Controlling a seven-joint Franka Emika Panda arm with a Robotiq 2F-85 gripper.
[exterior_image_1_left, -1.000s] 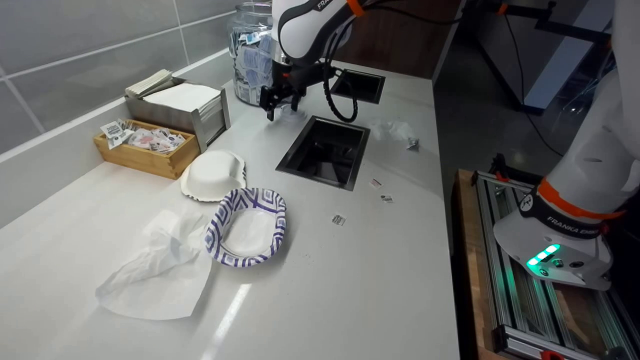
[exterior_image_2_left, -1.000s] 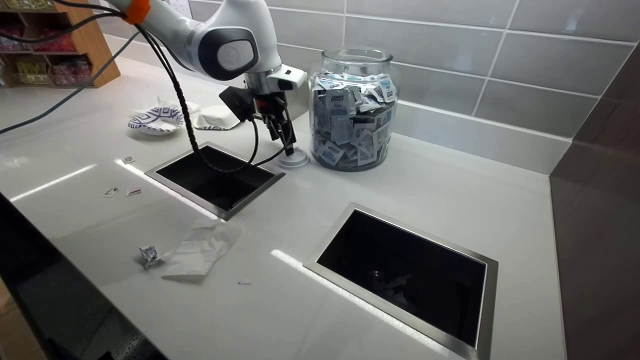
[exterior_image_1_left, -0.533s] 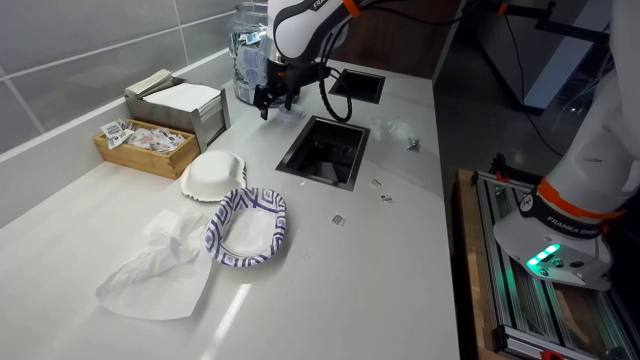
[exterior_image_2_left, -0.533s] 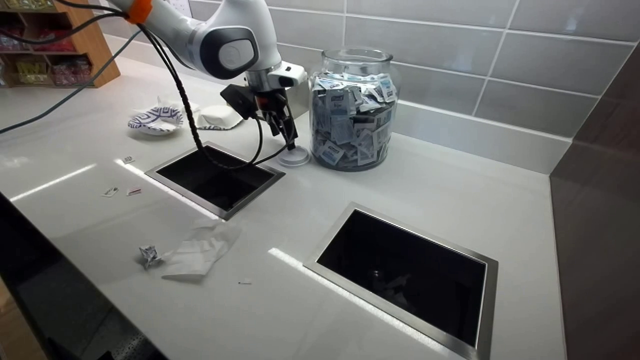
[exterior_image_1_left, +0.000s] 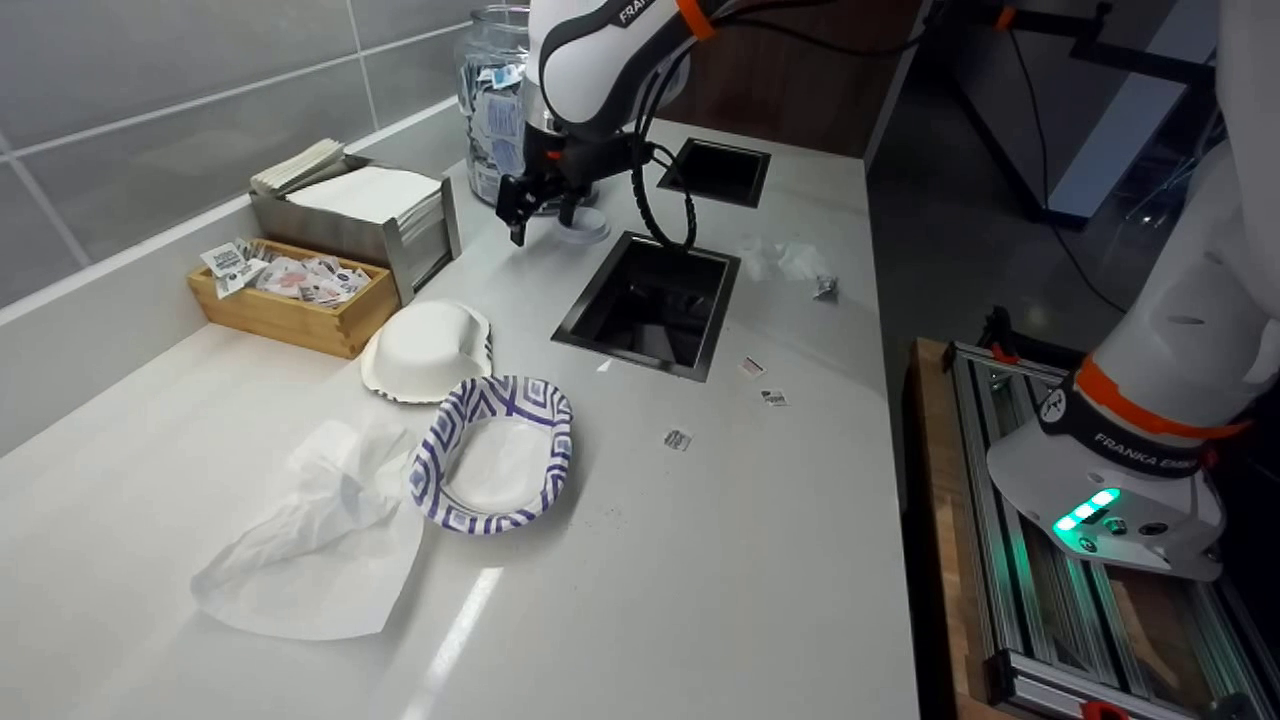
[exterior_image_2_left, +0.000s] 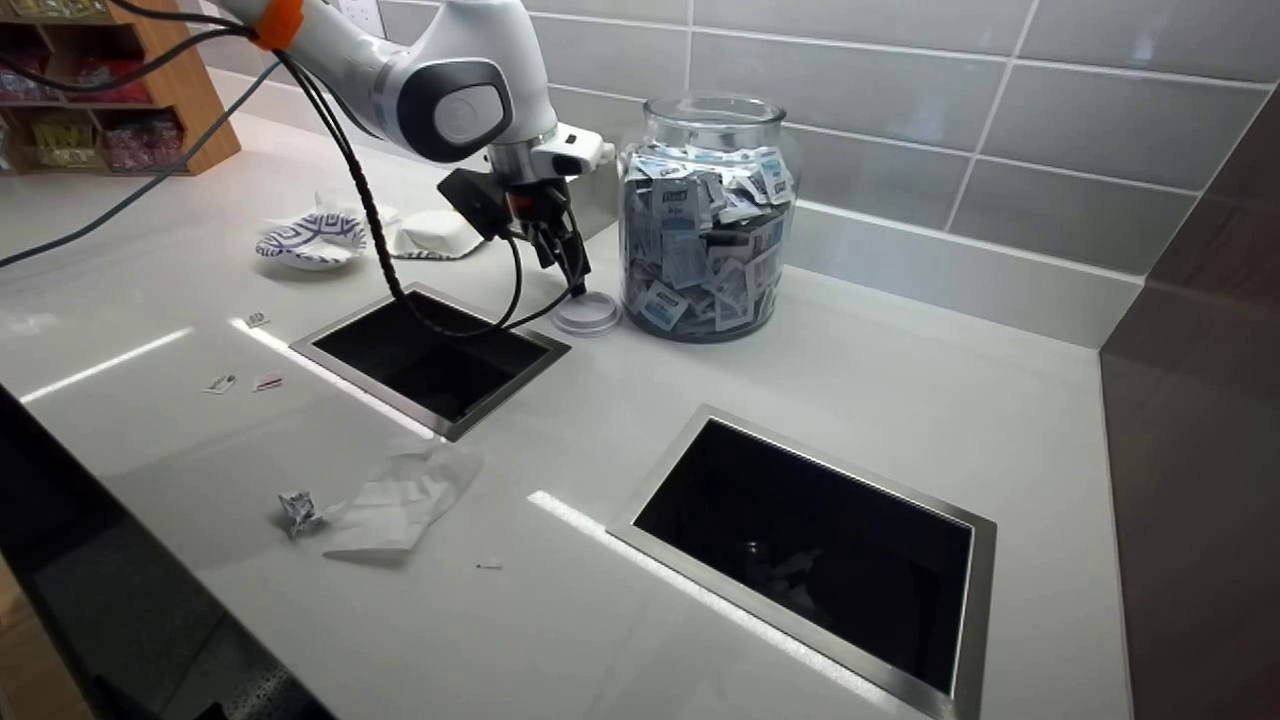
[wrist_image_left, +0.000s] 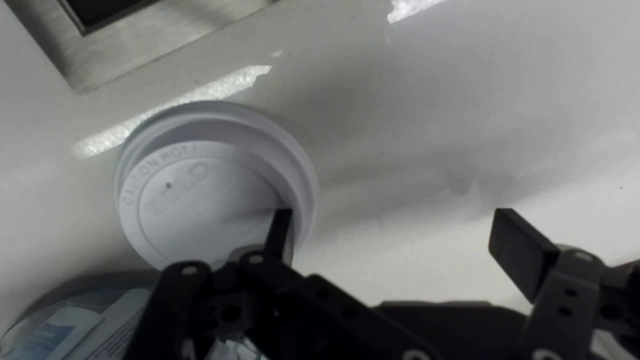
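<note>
A round white cup lid (wrist_image_left: 200, 195) with raised lettering lies flat on the counter, seen in the wrist view. In both exterior views the same lid (exterior_image_1_left: 588, 228) (exterior_image_2_left: 588, 314) is beside the base of a large glass jar (exterior_image_2_left: 705, 230) full of sachets. My gripper (wrist_image_left: 393, 215) stands wide open and holds nothing. One finger (wrist_image_left: 278, 232) overlaps the lid's edge in the wrist view; whether it touches, I cannot tell. The opposite finger (wrist_image_left: 522, 255) is well off to the side, over bare counter. In an exterior view the gripper (exterior_image_1_left: 542, 226) is low beside the lid.
Two openings with metal rims (exterior_image_2_left: 455, 428) (exterior_image_2_left: 650, 490) are cut into the counter. A napkin holder (exterior_image_1_left: 330, 225), a wooden sachet box (exterior_image_1_left: 280, 310), an upturned white bowl (exterior_image_1_left: 425, 350), a patterned bowl (exterior_image_1_left: 500, 455) and crumpled paper (exterior_image_1_left: 320, 560) stand along the counter. Plastic wrap (exterior_image_2_left: 395, 510) lies near the front edge.
My gripper has shifted off the lid, away from the jar and toward the napkin holder side, uncovering more of the lid. It has stayed open. The lid has not visibly moved.
</note>
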